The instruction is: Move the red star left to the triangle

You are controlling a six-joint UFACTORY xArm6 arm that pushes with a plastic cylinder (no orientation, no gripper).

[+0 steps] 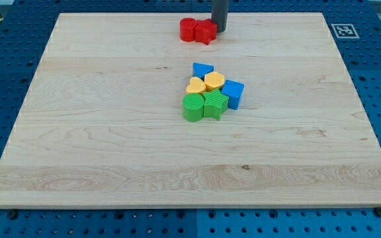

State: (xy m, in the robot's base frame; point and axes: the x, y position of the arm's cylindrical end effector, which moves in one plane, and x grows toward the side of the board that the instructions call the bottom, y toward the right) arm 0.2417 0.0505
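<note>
The red star [206, 32] lies near the view's top edge of the wooden board [111, 132], touching a red round block [188, 30] on its left. My tip [219, 30] is a dark rod standing right against the star's right side. The blue triangle [202, 69] lies below them, at the top of a cluster near the board's middle.
The cluster holds two yellow blocks [206, 83], a blue cube [233, 93], a green round block [192, 107] and a green star [215, 104], all touching. A marker tag [342, 30] sits off the board's top right corner.
</note>
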